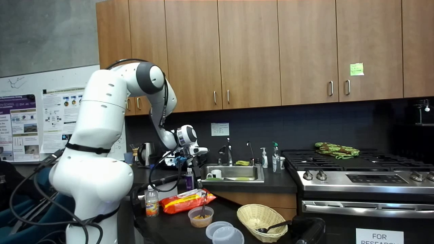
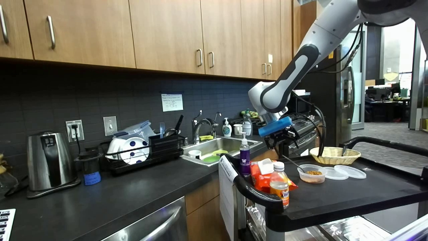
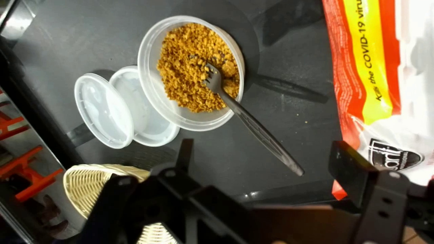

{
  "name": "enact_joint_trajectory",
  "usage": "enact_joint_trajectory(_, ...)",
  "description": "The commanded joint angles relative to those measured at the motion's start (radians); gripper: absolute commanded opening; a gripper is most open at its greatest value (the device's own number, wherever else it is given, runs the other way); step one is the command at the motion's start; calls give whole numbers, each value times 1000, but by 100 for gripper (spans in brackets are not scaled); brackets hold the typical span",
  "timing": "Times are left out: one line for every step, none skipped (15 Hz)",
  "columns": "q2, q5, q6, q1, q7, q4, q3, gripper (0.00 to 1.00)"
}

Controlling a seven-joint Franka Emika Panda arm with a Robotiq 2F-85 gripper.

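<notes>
My gripper (image 3: 263, 152) is open and empty, its fingers wide apart in the wrist view. It also shows in an exterior view (image 2: 283, 142), above the black cart. Below it, a dark plastic fork (image 3: 257, 128) leans in a clear round tub (image 3: 200, 124), tines in orange-brown crumbs (image 3: 190, 71), handle sticking out over the rim. The handle end appears between the fingers, not touched. Two clear lids (image 3: 105, 112) lie beside the tub, one partly on the other. A red and yellow wipes bag (image 3: 373, 67) lies near the right finger. A wicker basket (image 3: 81, 186) is partly hidden behind the left finger.
A dark utensil (image 1: 273, 226) lies in the basket. A clear bottle with an orange label (image 2: 280, 184) and a purple pump bottle (image 2: 245, 157) stand by the bag. The cart's raised black handle rail (image 2: 257, 194) borders it. A sink (image 1: 259, 174) and stove (image 1: 325, 179) are behind.
</notes>
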Motion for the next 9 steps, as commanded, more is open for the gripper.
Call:
enact_joint_trajectory(43,-16,-63,27,34,61,-20,100)
enact_joint_trajectory(52,-15,-68,27,37,70,-22,100)
enact_joint_trajectory(61,-17,-67,27,41,78,-25,100)
enact_joint_trajectory(70,-16,-67,28,43,85,-27,100)
enact_joint_trajectory(78,-16,-65,29,44,92,-31,100)
enact_joint_trajectory(87,-17,-65,30,46,100,-35,100)
enact_joint_trajectory(97,-14,-66,30,45,108,-39,100)
enact_joint_trajectory(104,-13,-66,31,45,115,-43,100)
enact_joint_trajectory(110,-15,-68,32,47,121,-48,100)
